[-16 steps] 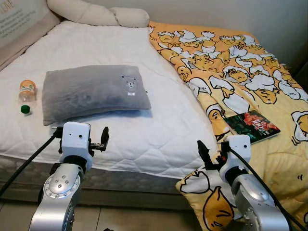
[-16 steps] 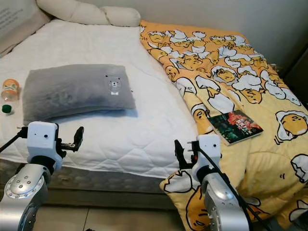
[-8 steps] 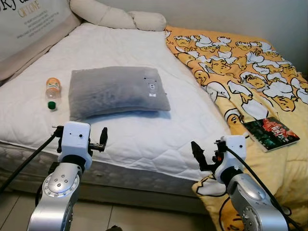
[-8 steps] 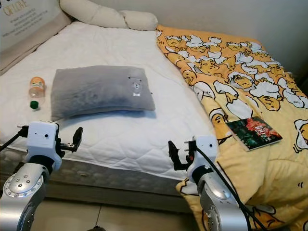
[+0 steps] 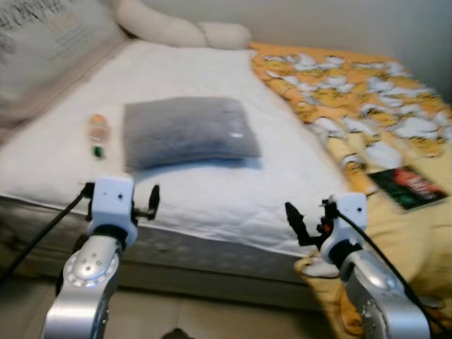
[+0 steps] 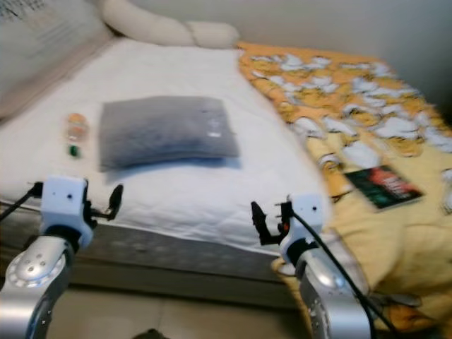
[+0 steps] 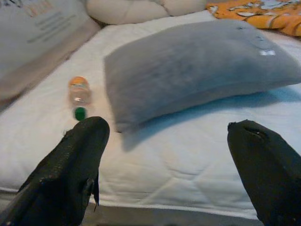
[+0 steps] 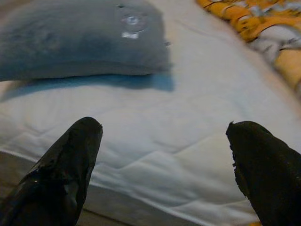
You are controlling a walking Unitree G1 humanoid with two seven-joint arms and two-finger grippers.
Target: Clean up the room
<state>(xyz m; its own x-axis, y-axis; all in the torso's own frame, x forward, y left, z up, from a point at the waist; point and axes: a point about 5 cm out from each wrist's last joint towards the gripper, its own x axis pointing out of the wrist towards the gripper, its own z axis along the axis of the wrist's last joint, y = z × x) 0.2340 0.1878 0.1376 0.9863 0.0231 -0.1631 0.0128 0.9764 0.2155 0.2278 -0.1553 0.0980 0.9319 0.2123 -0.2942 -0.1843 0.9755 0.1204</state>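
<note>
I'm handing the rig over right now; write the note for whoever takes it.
Left tool open, empty, raised at the bed edge facing the grey pillow.
Right tool open, empty, also at the bed edge.
Bottle lies on the white mattress left of the pillow; book lies on the yellow blanket to the right.
Nothing is picked up yet; bottle, book and bedding are left.
</note>
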